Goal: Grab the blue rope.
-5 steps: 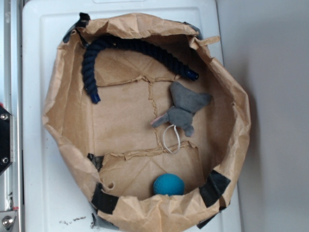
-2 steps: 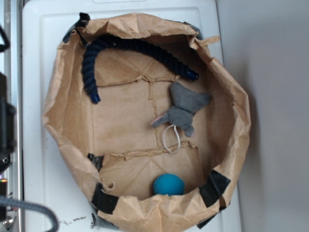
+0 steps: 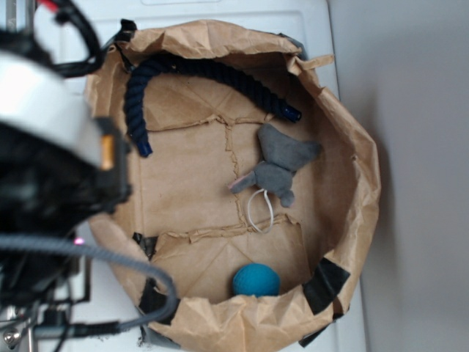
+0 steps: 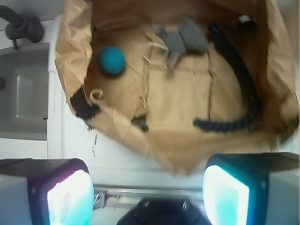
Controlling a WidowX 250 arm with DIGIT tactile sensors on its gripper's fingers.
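White countertop carries a paper-lined basket. Blue rope arcs along its far wall, apart from the grey mouse. My gripper hangs spread, empty, outside the rim. Rope looks soft, limp, light; pinch mid-arc.

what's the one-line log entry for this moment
phase: approach | end effector: open, empty, outside bag | rope: untouched, along bag wall | also: mouse, ball

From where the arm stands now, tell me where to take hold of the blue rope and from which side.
Grip the blue rope on its short leg near the capped end, coming straight down with the open claw across the strand. That leg lies flat on the paper liner; the arch hugs the crumpled wall.
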